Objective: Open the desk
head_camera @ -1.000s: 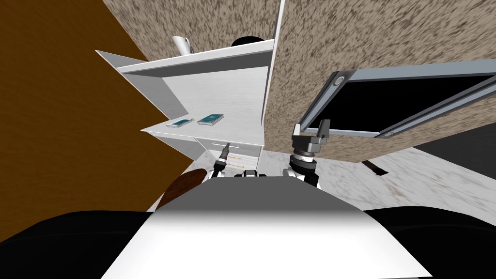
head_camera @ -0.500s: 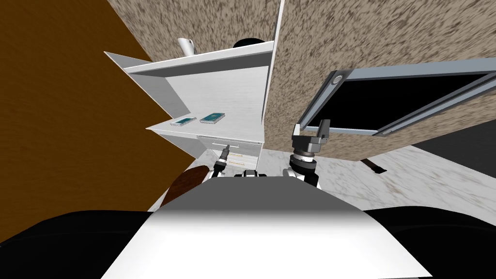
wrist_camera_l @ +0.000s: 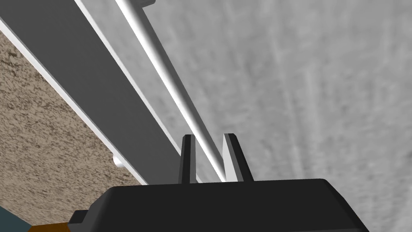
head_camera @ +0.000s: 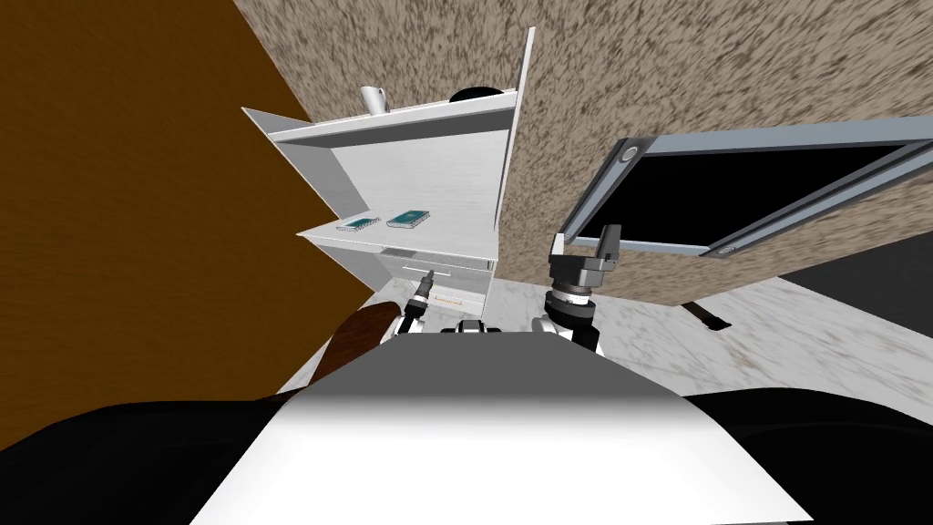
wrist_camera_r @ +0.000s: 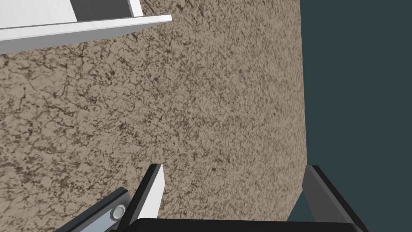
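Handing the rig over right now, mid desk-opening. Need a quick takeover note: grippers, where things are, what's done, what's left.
Left gripper: shut on the handle, a white bar on the drawer of the desk.
Right gripper: open, holding nothing, raised beside the speckled wall.
Done: handle grasped; in the head view the drawer looks a little way out.
Left: pull the drawer out fully, then let go.
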Available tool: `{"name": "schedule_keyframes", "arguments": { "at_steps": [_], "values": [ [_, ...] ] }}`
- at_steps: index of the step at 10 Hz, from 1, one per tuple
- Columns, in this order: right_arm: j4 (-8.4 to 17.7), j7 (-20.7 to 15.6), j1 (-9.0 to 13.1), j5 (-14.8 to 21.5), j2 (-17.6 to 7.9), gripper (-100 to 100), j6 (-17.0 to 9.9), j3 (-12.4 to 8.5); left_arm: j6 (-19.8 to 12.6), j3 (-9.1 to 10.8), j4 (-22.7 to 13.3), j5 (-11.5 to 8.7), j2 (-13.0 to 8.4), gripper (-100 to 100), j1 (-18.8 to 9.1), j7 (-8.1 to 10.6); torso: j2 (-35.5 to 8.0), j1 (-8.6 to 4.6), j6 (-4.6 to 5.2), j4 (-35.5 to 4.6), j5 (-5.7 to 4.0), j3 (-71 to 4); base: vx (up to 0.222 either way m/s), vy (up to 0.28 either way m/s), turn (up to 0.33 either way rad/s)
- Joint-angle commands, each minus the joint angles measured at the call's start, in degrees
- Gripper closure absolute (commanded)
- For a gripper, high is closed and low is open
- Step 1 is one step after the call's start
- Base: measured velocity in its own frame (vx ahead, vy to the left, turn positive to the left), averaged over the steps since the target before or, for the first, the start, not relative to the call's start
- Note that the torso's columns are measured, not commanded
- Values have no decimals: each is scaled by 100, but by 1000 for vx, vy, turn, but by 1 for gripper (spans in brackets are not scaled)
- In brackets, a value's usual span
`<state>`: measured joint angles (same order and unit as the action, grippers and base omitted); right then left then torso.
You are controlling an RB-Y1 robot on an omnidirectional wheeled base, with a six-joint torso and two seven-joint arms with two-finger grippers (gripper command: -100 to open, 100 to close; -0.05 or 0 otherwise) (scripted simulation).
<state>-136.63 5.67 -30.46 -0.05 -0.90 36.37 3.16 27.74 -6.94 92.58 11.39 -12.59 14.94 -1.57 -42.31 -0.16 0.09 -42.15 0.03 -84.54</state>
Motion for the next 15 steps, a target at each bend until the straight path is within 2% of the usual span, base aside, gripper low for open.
{"name": "schedule_keyframes", "arguments": {
  "at_steps": [1, 2, 3, 4, 5, 6, 7, 8, 9, 10, 11, 12, 13, 14, 15],
  "values": [
    [0, 0, 0, 0, 0, 0, 0, 0, 52, -143, -437, -192, -113, 100, -443, -18, 12, -5, 10, 2, 0, -5, -118, 5, 112],
    [0, 0, 0, 0, 0, 0, 0, 0, 52, -143, -619, -192, -113, 100, -568, -18, 13, -1, 8, 5, 1, -8, -100, 2, 53],
    [0, 0, 0, 0, 0, 0, 0, 0, 94, -222, -799, -328, -194, 100, -781, -25, 23, -7, 15, 11, 3, -12, -113, 9, 93],
    [0, 0, 0, 0, 0, 0, 0, 0, 94, -222, -917, -328, -194, 100, -917, -25, 18, -2, 7, 8, 0, -11, -111, -3, 49],
    [0, 0, 0, 0, 0, 0, 0, 0, 94, -222, -970, -328, -194, 100, -917, -25, 19, -5, 11, 4, -1, -10, -52, -8, 0],
    [0, 0, -1, 0, 0, 0, 0, 0, 137, -300, -1158, -463, -275, 100, -1176, -33, 28, -13, 15, 10, -1, -16, -93, -9, 99],
    [0, 0, -1, 0, 0, 0, 0, 0, 137, -300, -1322, -463, -275, 100, -1266, -33, 16, -10, 9, 8, -2, -10, -83, -2, 59],
    [0, 0, -1, 0, 0, 0, 0, 0, 179, -379, -1522, -598, -356, 100, -1526, -40, 18, -4, 12, 11, 2, -9, -111, -9, 88],
    [0, 0, 0, 0, 0, 0, 0, 0, 179, -379, -1665, -598, -356, 100, -1615, -40, 8, -6, 11, 8, 1, -5, -110, -6, 56],
    [0, 0, 0, 0, 0, 0, 0, 0, 222, -458, -1819, -733, -437, 100, -1840, -47, 11, -6, 13, 8, 1, -5, -139, -5, 106],
    [0, 0, 0, 0, 0, 0, 0, 0, 222, -458, -2019, -733, -437, 100, -1964, -47, 5, -5, 8, 5, -1, -3, -121, -8, 55],
    [0, 0, 0, 0, 0, 0, 0, 0, 222, -458, -2025, -733, -437, 100, -1964, -47, 11, -9, 12, 4, -2, -6, -51, 0, -5],
    [0, 0, -1, 0, -1, 0, 0, 0, 264, -536, -2249, -868, -518, 100, -2225, -55, 30, -14, 18, 7, -4, -18, -87, -9, 77],
    [0, 0, -1, 0, 0, 0, 0, 0, 264, -536, -2376, -868, -518, 100, -2314, -55, 18, -13, 9, 1, -7, -13, -84, -12, 56],
    [0, 0, -1, 0, 0, 0, 0, 0, 307, -615, -2554, -1004, -599, 100, -2533, -62, 10, -7, 5, 1, -4, -6, -126, 1, 110]
  ]
}}
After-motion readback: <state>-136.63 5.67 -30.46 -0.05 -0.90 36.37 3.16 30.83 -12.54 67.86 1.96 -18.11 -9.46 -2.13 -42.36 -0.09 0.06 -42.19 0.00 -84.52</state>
